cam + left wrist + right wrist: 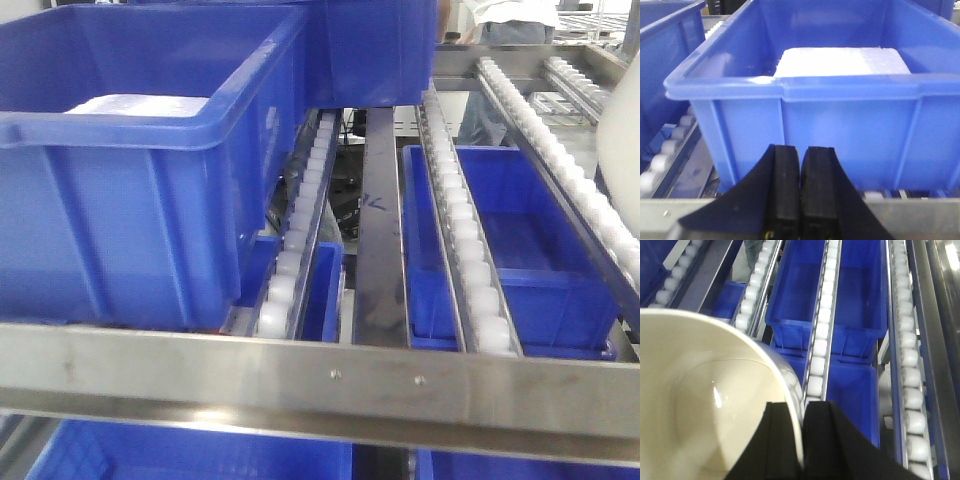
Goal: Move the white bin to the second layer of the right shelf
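White bin (pixel 705 405): glossy cream tub filling the lower left of the right wrist view, mouth turned up toward the camera, rounded base visible inside; no long axis can be told, since only part of the rim shows. A pale curved wall at the right edge of the front view (pixel 622 130) is its side, above the rollers. It is held over the rack, not resting on it.

Right shelf second layer (pixel 320 385): steel front rail with screws across the lower frame; roller tracks (pixel 465 240) run away toward the upper frame.

Blue crate (pixel 130 190): large, upper left of the front view, sitting on the tracks behind the rail, a white foam block (pixel 840 62) inside.

Lower blue crates (pixel 827 295): seen through the tracks, below the level.

Right gripper (pixel 802 440): black fingers clamped on the bin's rim, one inside the wall, one outside.

Left gripper (pixel 800 195): bottom centre of the left wrist view, pads pressed together with nothing between, just before the crate's front wall.
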